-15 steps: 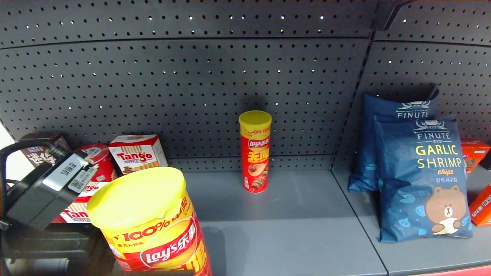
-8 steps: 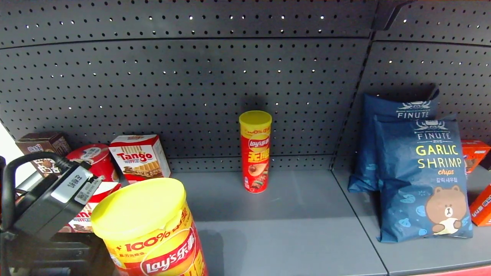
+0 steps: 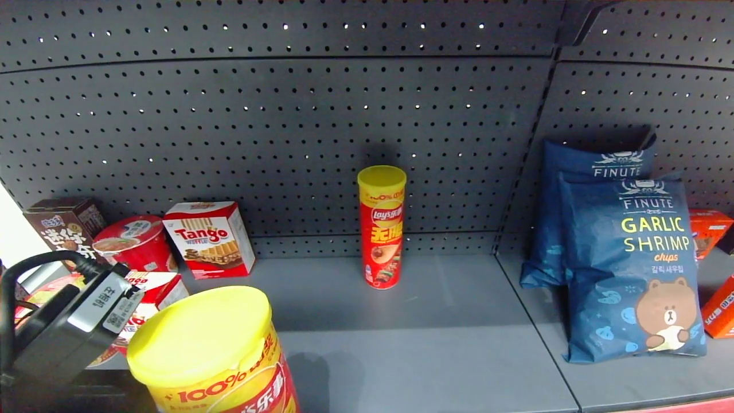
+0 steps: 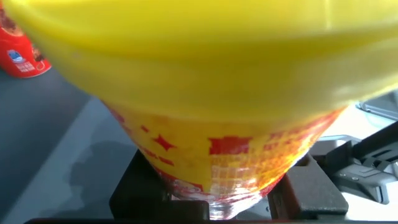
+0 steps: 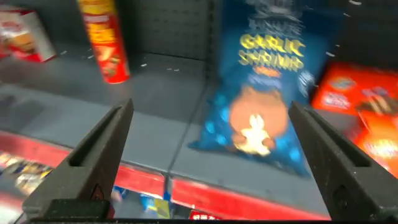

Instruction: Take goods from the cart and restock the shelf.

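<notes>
A large chips can point(image 3: 212, 350) with a yellow lid and red-and-yellow wrap is held upright at the lower left of the head view, in front of the grey shelf point(image 3: 436, 332). My left gripper point(image 4: 224, 199) is shut on the can's lower body point(image 4: 205, 124), a black pad on each side. A matching can point(image 3: 381, 226) stands upright on the shelf against the pegboard back, and is also seen from my right wrist point(image 5: 104, 40). My right gripper point(image 5: 210, 106) is open and empty, in front of the shelf's edge.
Left of the standing can are a wafer box point(image 3: 209, 238), a red cup point(image 3: 132, 244) and a brown box point(image 3: 66, 223). Blue shrimp-chip bags point(image 3: 631, 269) lean at the right, with orange boxes point(image 3: 711, 229) beyond. Bare shelf lies around the standing can.
The held can and my left wrist have sunk lower and slightly left in the head view, uncovering the red cup and boxes behind. The shelf goods have not moved.
</notes>
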You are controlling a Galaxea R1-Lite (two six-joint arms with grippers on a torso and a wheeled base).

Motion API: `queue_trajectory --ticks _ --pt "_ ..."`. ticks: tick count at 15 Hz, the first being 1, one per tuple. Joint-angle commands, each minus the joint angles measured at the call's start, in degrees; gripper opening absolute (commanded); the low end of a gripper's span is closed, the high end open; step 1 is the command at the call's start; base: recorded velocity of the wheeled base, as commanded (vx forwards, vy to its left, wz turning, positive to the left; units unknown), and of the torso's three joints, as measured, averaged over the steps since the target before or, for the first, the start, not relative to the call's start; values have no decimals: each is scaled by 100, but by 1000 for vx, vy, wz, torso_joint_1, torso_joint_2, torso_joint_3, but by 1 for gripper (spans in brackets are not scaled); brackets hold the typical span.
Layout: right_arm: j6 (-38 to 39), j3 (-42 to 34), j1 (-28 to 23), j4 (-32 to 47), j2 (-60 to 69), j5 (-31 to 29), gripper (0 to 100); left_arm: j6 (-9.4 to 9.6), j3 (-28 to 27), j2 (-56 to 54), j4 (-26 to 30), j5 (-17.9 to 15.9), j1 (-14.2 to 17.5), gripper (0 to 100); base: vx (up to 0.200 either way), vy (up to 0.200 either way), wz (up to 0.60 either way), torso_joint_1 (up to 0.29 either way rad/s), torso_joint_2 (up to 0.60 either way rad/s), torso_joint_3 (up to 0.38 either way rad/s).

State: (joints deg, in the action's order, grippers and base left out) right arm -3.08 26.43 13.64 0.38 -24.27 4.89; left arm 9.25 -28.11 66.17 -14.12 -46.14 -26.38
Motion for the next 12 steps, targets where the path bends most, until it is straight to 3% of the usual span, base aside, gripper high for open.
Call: queue_trajectory --ticks 1,6,12 --pt "-43 715 367 41 -1238 170 100 -2 34 -52 -3 -9 -7 0 0 0 0 0 0 0" --pt "-52 1769 1378 -416 -3119 671 100 42 -1 -34 -3 105 -34 0 0 0 0 0 0 0" --pt "-78 1796 2072 -609 -3945 619 100 33 -28 45 -21 105 -34 0 0 0 0 0 0 0"
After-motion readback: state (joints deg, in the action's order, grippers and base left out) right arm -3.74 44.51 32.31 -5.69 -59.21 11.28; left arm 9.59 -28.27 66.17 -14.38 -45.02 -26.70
